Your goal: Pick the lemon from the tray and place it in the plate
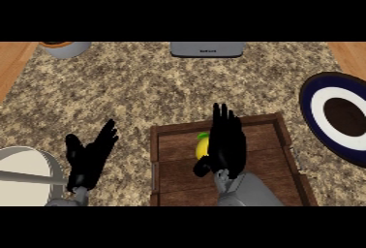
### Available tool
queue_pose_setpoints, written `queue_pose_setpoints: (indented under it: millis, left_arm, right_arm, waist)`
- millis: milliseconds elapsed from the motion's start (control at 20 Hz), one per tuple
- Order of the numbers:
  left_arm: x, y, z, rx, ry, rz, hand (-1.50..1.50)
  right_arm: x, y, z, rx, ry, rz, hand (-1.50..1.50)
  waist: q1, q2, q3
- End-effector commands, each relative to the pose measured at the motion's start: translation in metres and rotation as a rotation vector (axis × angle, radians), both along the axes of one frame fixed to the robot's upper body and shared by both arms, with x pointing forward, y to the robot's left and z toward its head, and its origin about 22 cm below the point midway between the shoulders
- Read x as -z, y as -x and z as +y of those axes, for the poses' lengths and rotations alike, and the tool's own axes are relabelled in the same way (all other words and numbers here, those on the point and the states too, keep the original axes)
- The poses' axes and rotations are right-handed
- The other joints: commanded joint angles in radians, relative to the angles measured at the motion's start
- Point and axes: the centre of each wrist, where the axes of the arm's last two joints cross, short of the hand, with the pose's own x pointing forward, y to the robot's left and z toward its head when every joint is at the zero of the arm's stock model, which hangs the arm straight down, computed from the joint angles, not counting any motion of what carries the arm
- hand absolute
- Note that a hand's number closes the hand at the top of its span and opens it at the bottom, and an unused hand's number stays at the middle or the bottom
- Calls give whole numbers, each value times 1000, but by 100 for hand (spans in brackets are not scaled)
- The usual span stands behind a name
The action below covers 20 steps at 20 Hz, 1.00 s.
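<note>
A yellow lemon (202, 146) with a green tip lies in the brown wooden tray (178, 169) near its far side. My right hand (227, 140) is over the tray with straight fingers, its palm right beside the lemon's right side and partly covering it. The thumb reaches under the lemon's near end. The plate (319, 125), dark blue and white with a brown centre, lies at the right edge of the counter. My left hand (89, 155) rests open, fingers up, left of the tray.
A white pot (25, 167) with a handle sits at the lower left. A grey bowl (66, 48) stands at the far left and a grey appliance (207, 49) at the far middle. The granite counter has wooden edges on both sides.
</note>
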Motion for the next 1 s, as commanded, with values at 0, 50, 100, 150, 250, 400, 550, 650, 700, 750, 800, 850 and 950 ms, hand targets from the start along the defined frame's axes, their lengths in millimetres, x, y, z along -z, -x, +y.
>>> queue_pose_setpoints:
  millis: [0, 50, 100, 150, 250, 400, 550, 650, 700, 750, 800, 850, 950]
  left_arm:
    - [-3, 7, 10, -6, 11, 2, 0]
    - [-6, -4, 9, 11, 7, -18, 0]
    - [1, 13, 21, -1, 1, -14, 0]
    - [-12, 10, -2, 5, 4, 5, 0]
    - [0, 11, -4, -5, 6, 3, 0]
    - [3, 15, 23, 11, 10, -11, 0]
    - [-13, 6, 14, 13, 6, -5, 0]
    - [7, 17, 5, -14, -4, -20, 0]
    - [-1, 2, 1, -13, 12, 0, 0]
    - [-1, 21, -1, -1, 13, -10, 0]
    - [-14, -2, 9, 5, -4, 1, 0]
    - [-4, 17, 4, 12, -9, -13, 0]
    - [-17, -9, 6, 1, -12, -8, 0]
  right_arm:
    - [-3, -12, -1, 118, 19, 66, -150]
    - [27, -8, 0, 111, 25, 65, -150]
    - [21, 1, -4, 107, 43, 86, -150]
    - [20, -1, 6, 109, 26, 62, -150]
    - [26, -14, -2, 107, 19, 79, -150]
    - [15, -3, 19, 88, 8, 107, -150]
    - [48, -17, -5, 79, 33, 149, -150]
    - [47, -10, -6, -17, 80, 221, 150]
    - [42, -20, -6, -32, 115, 186, 150]
    - [60, -6, 6, -17, 112, 172, 150]
    - [60, -3, 6, -17, 125, 152, 150]
    - [54, -13, 2, -8, 127, 153, 150]
    - [55, -4, 3, -9, 140, 127, 150]
  waist:
    - [1, 0, 0]
    - [1, 1, 0]
    - [-1, -1, 0]
    - [2, -1, 0]
    - [1, 0, 0]
    - [4, 0, 0]
    - [1, 1, 0]
    - [-2, 0, 0]
    - [-3, 0, 0]
    - [5, 0, 0]
    - [0, 0, 0]
    - [1, 0, 0]
    - [-3, 0, 0]
